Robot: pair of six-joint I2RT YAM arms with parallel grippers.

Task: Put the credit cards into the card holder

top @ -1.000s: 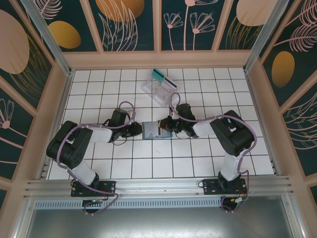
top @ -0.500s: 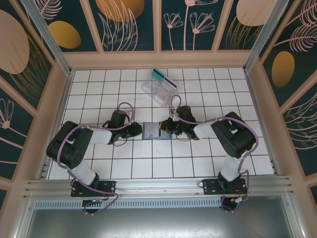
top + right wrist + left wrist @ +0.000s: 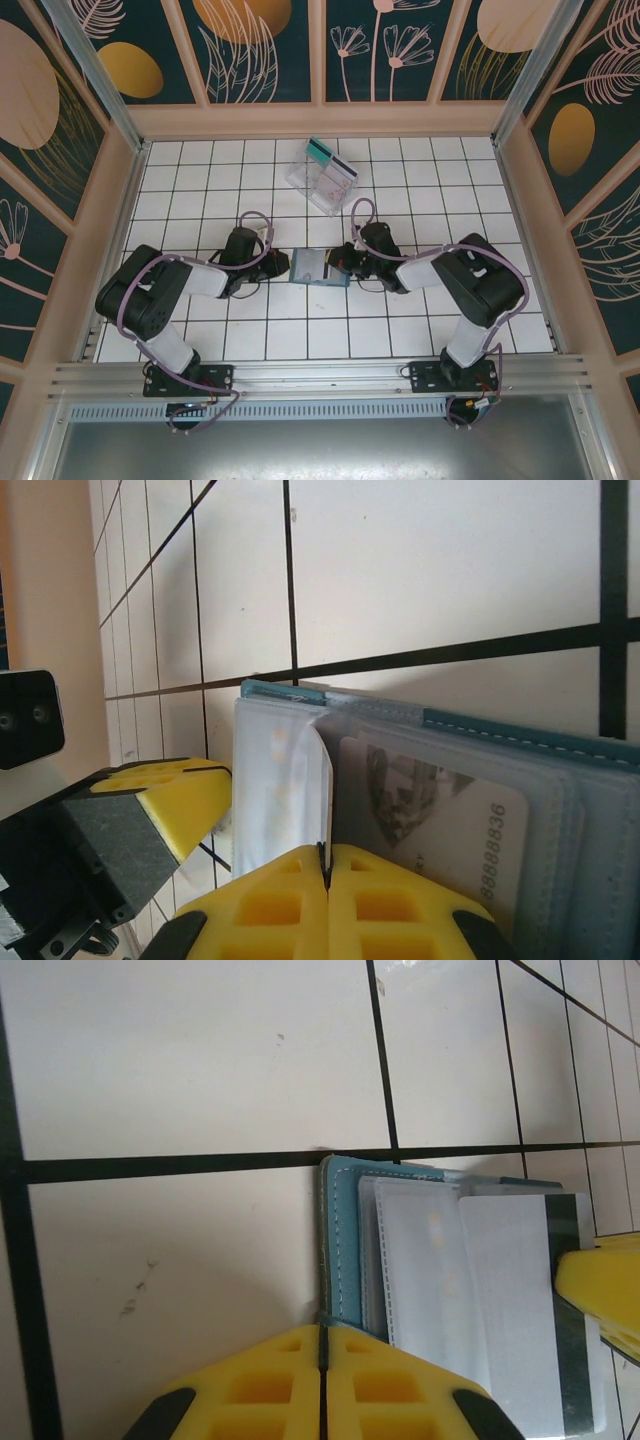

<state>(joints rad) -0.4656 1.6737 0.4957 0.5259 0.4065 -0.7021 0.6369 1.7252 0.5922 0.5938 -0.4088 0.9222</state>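
The card holder (image 3: 320, 268) has slid a little to the right, in the middle of the table (image 3: 200, 190). The left fingers (image 3: 260, 1390) clench its edge. The right fingers (image 3: 270, 910) pinch the whitish card (image 3: 510, 1300) over the pockets. Pushed crooked, the card could bend or miss its slot.

The top external camera sits high above and behind the arm bases (image 3: 188, 380). It looks down and forward over the whole tiled tabletop (image 3: 200, 340) from far off, with the card holder (image 3: 318, 268) small near mid-frame. The left wrist camera sits very close to the tabletop and faces along the left pincer (image 3: 322, 1332) onto one edge of the holder. The right wrist camera, equally near, faces along the right pincer (image 3: 327, 852) from the opposite side. Both wrist views share the open holder and the whitish card (image 3: 510, 1300) on it, and each catches the other pincer's yellow fingers (image 3: 175, 790).
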